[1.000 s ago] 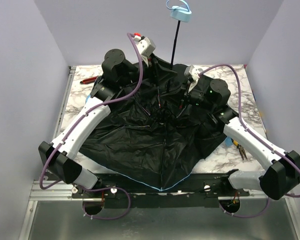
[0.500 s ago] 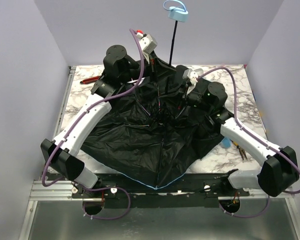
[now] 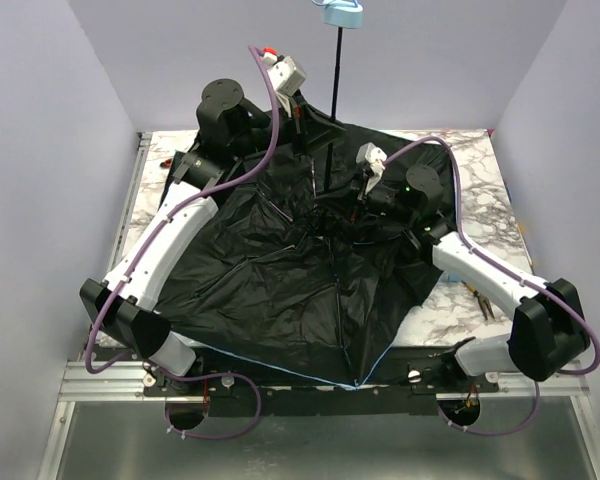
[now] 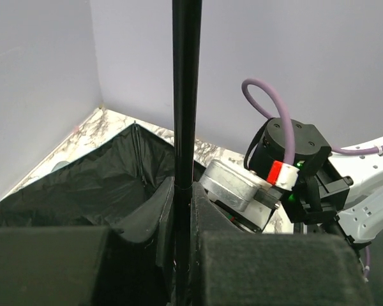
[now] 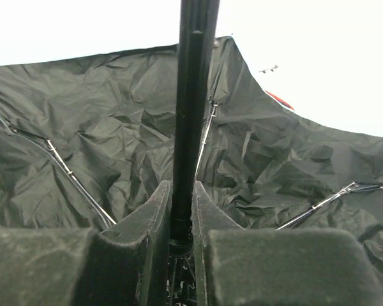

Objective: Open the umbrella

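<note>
Since a second ago the umbrella [image 3: 280, 290] has spread its black canopy wider over the tabletop [image 3: 490, 200], and its blue handle [image 3: 342, 13] has climbed toward 12 o'clock. Your next move turns on the shaft [image 3: 334, 80]. It stands nearly upright, its long axis running 12 to 6 in both wrist views. Both pairs of jaws are around it, the left jaws clamped higher and the right jaws part open low by the ribs. You can't see the runner or tell whether it has latched, and the frame edge crops the handle.
</note>
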